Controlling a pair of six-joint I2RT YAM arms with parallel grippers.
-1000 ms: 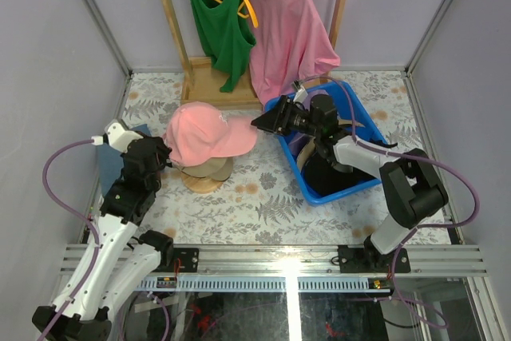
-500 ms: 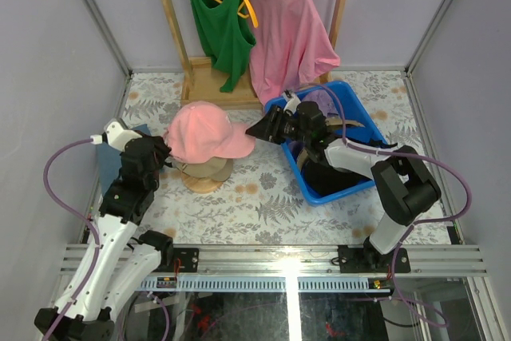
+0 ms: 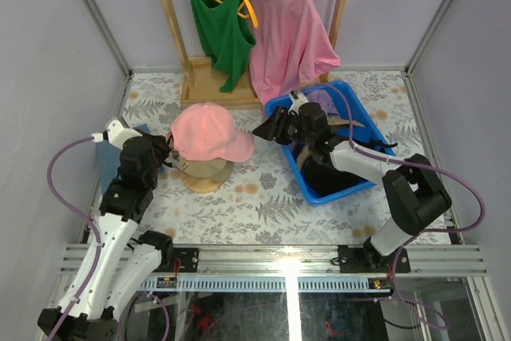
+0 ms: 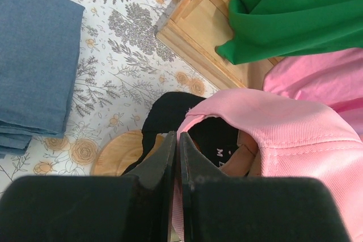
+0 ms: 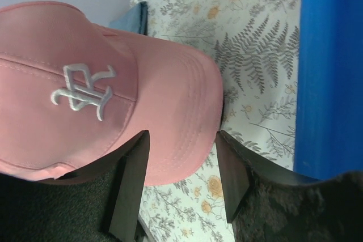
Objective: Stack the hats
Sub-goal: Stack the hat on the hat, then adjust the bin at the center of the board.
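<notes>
A pink cap (image 3: 206, 129) sits over a tan cap (image 3: 209, 170) on a round wooden stand (image 3: 200, 184). My left gripper (image 3: 165, 155) is shut on the pink cap's rear rim (image 4: 190, 126). In the left wrist view black fabric (image 4: 167, 111) and the tan cap (image 4: 245, 158) show under the pink cap. My right gripper (image 3: 267, 128) is open, both jaws just clear of the pink brim (image 5: 181, 106) and not pinching it (image 5: 180, 140). More caps lie in the blue bin (image 3: 363, 183): lavender (image 3: 323, 101) and something black (image 3: 327, 177).
A wooden rack (image 3: 209, 85) at the back holds a green tank top (image 3: 217, 25) and a pink T-shirt (image 3: 286, 33). Folded blue cloth (image 3: 104, 164) lies left of my left arm. Metal frame posts stand at the table's corners.
The pink cap has shifted slightly right and its brim has dropped lower over the tan cap. My right gripper has moved down. My left gripper has stayed on the rear rim.
</notes>
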